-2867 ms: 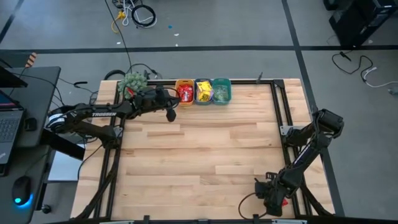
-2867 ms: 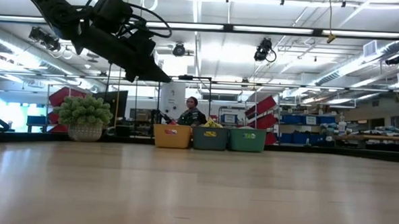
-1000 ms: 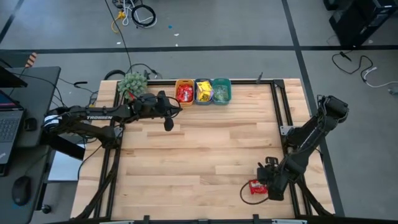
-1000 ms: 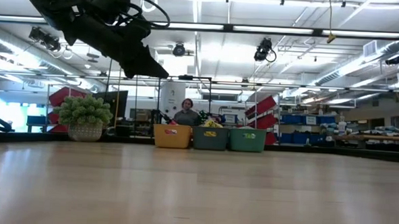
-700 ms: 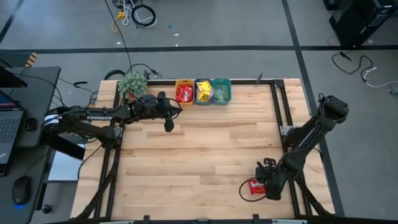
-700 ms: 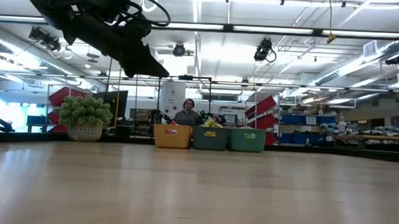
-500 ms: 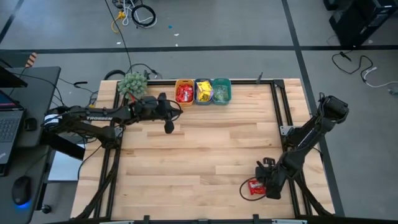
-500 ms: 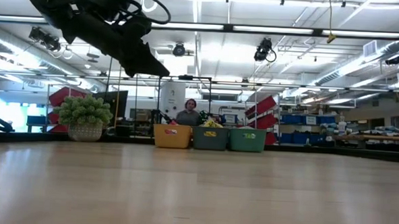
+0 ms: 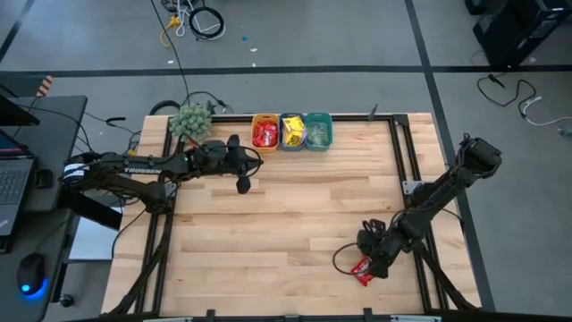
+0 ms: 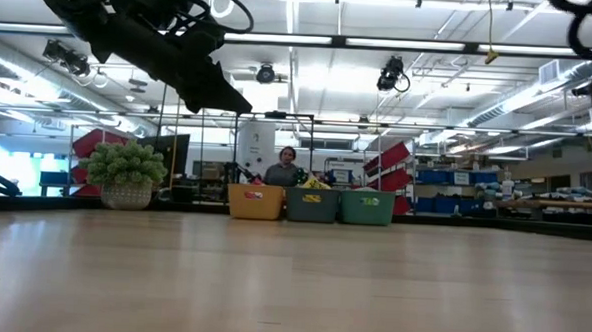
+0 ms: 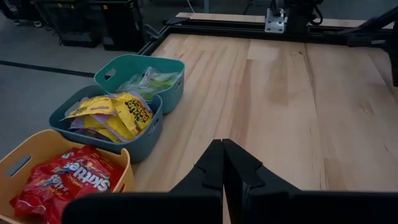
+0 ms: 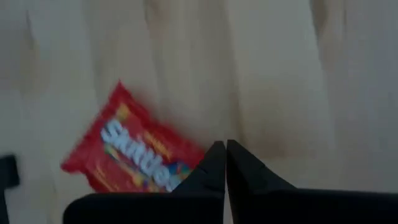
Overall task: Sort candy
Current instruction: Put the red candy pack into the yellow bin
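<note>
the right gripper [image 9: 371, 265] is low over the near right part of the wooden table [image 9: 286, 224], its fingers [image 12: 214, 163] pressed together with nothing between them. a red skittles packet [image 9: 361, 270] lies flat on the wood just beside the fingertips; in the right wrist view the packet [image 12: 134, 160] sits to one side of the closed tips, its edge partly hidden behind them, and whether they touch it cannot be told.

the left gripper [image 9: 241, 185] hangs above the far left part of the table, near the row of bins, its fingers [image 11: 217, 165] also shut on nothing. three small bins stand side by side at the far edge: an orange bin [image 9: 255, 120] with red skittles packets [image 11: 62, 180], a blue bin [image 9: 292, 119] with yellow packets [image 11: 115, 111], and a teal bin [image 9: 319, 117] with pale green packets [image 11: 149, 82]. a fuzzy green plant ball [image 9: 190, 119] sits at the far left corner beside the orange bin. in the low view a person [image 10: 287, 169] shows behind the bins, beyond the table
</note>
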Tool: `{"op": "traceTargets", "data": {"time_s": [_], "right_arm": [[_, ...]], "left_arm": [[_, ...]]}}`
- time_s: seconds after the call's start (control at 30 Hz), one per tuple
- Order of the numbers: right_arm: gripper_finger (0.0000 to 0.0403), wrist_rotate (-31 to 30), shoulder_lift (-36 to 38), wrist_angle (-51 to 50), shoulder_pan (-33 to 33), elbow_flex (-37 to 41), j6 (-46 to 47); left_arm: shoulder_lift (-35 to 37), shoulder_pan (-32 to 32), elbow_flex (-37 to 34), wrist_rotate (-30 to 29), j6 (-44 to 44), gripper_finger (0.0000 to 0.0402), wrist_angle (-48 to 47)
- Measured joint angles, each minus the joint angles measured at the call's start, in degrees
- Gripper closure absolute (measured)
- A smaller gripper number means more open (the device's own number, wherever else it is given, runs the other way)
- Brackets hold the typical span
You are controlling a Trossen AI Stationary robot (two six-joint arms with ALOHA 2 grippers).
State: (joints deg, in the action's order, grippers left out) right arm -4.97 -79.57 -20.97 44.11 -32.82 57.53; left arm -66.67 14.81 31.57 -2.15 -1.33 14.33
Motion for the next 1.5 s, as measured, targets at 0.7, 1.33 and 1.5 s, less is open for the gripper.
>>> {"op": "traceTargets", "data": {"time_s": [0.7, 1.33, 1.5], "right_arm": [[0.0402, 23.5, -10.0, 2.7, 1.1, -5.1, -11.3], [0.0402, 1.8, -12.5, 18.3, -29.1, -8.9, -37.5], [0.0399, 9.1, -11.3, 15.6, -31.6, -13.4, -44.6]], "left_arm": [[0.0, -3.4, 0.0, 0.0, 0.3, 0.0401, -1.2], [-1.0, -7.3, 0.0, 4.4, 16.9, 0.0401, -3.9], [-3.2, -8.2, 0.0, 8.7, 18.3, 0.0401, -3.8]]}}
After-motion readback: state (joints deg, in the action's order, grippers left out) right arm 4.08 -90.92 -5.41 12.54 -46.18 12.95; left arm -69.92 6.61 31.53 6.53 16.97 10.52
